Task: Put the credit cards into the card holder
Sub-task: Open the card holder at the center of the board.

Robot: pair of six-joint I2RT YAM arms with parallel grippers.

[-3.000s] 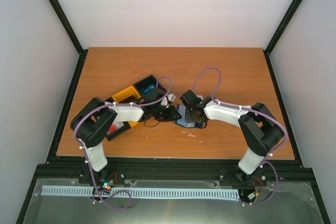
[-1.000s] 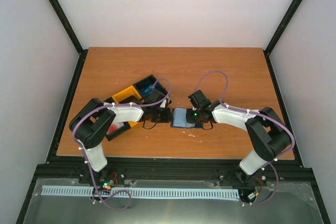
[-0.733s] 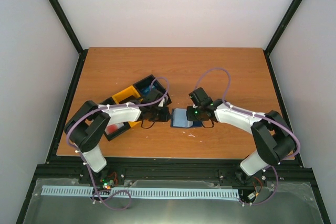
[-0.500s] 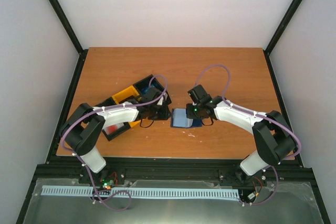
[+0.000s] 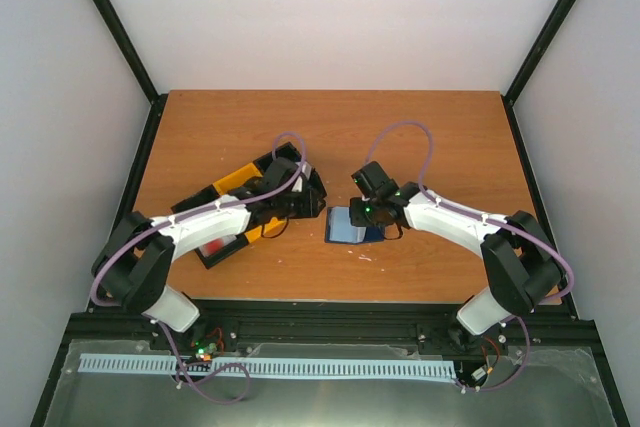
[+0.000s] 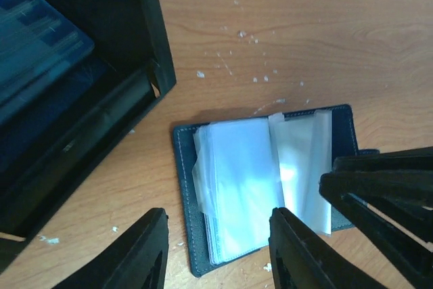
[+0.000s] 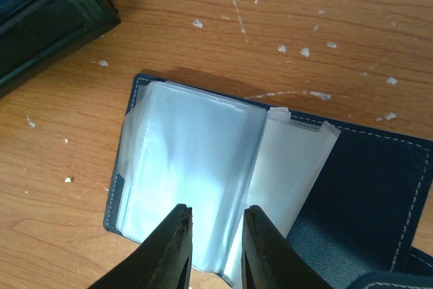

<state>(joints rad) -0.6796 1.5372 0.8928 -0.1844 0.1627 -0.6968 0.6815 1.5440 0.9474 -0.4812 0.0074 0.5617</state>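
Note:
The card holder (image 5: 350, 225) lies open on the table, navy outside with clear sleeves fanned inside; it also shows in the left wrist view (image 6: 247, 187) and the right wrist view (image 7: 203, 167). My right gripper (image 5: 364, 213) hovers over its sleeves, jaws a little apart and empty (image 7: 216, 252). My left gripper (image 5: 310, 207) is open and empty just left of the holder, above its left edge (image 6: 220, 255). Blue credit cards (image 6: 34, 45) lie in the tray's end compartment. A white card with a red blotch (image 5: 215, 245) lies in another compartment.
The black-and-yellow tray (image 5: 235, 183) lies slantwise left of the holder, its black wall (image 6: 145, 32) close to the left gripper and also in the right wrist view (image 7: 61, 11). White crumbs dot the wood. The right gripper's fingers (image 6: 385, 187) overlap the holder's right half.
The left arm has pulled back to the left and its gripper drew back from the holder. The right gripper shifted slightly left over the holder, which now lies open.

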